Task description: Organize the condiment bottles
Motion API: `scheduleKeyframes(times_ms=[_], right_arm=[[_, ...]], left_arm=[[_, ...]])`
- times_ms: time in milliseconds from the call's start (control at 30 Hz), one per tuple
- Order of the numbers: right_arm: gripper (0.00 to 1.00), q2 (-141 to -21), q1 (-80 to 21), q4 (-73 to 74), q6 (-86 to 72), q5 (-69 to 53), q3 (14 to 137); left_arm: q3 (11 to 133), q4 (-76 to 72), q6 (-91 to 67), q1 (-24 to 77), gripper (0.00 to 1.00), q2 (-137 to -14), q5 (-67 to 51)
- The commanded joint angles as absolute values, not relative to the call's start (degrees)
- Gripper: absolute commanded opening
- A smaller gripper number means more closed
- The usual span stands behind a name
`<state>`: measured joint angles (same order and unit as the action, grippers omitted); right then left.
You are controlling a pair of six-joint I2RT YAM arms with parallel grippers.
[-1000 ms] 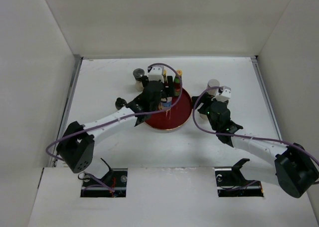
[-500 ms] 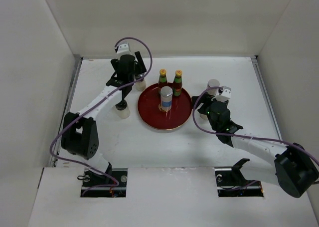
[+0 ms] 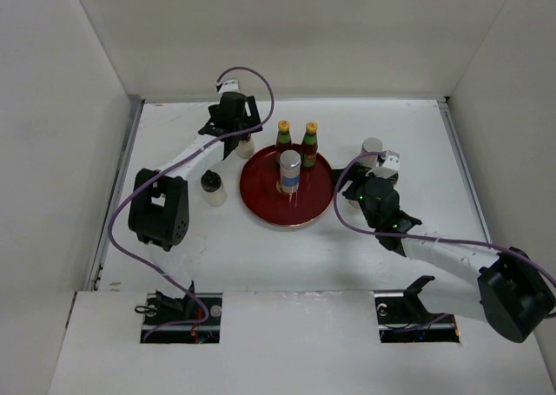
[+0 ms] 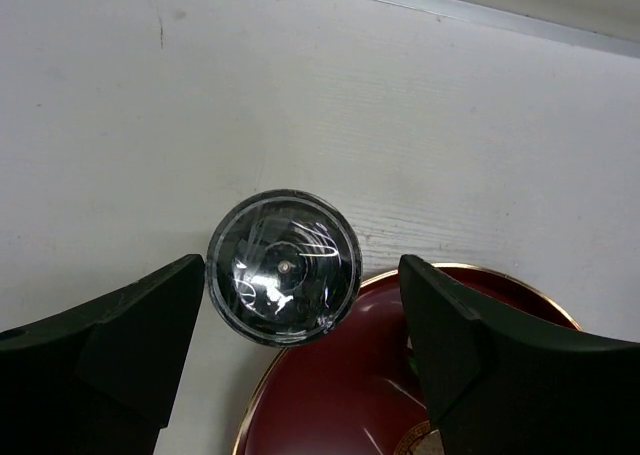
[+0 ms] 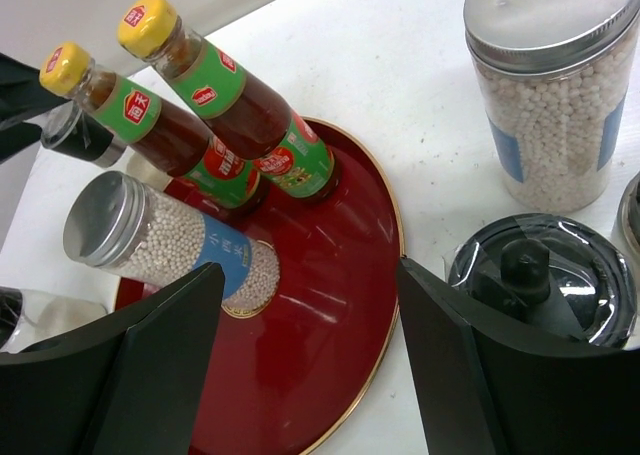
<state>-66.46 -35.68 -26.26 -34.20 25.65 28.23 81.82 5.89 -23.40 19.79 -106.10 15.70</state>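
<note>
In the middle of the top view, three condiment bottles (image 3: pixel 289 171) stand on the red tray (image 3: pixel 261 197); several jars (image 3: pixel 211 187) sit on the table (image 3: pixel 391 126) around it, so I judge the job about half done. My left hand (image 4: pixel 302 280) straddles one dark-lidded jar (image 4: pixel 283 267), spread wide; my right hand (image 5: pixel 310 275) gapes wide, empty.
</note>
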Motion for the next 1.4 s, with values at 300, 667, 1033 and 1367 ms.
scheduleKeyframes(times_ms=[300, 667, 1033, 1367], right_arm=[[0.77, -66.01, -36.87, -29.88, -32.78, 26.02, 29.09], [0.77, -66.62, -36.87, -29.71, -33.22, 25.75, 29.09], [0.77, -66.53, -37.04, -30.06, -32.69, 26.1, 29.09], [0.77, -67.41, -37.04, -29.71, -32.87, 25.58, 29.27]], left_arm=[[87.1, 5.45, -22.32, 19.03, 0.58, -110.13, 16.7], [85.87, 2.82, -20.4, 19.9, 0.35, -101.0, 21.0], [81.39, -1.15, -18.72, 23.85, 0.35, -93.34, 21.27], [75.24, -2.98, -21.0, 29.66, 0.35, -93.43, 20.83]])
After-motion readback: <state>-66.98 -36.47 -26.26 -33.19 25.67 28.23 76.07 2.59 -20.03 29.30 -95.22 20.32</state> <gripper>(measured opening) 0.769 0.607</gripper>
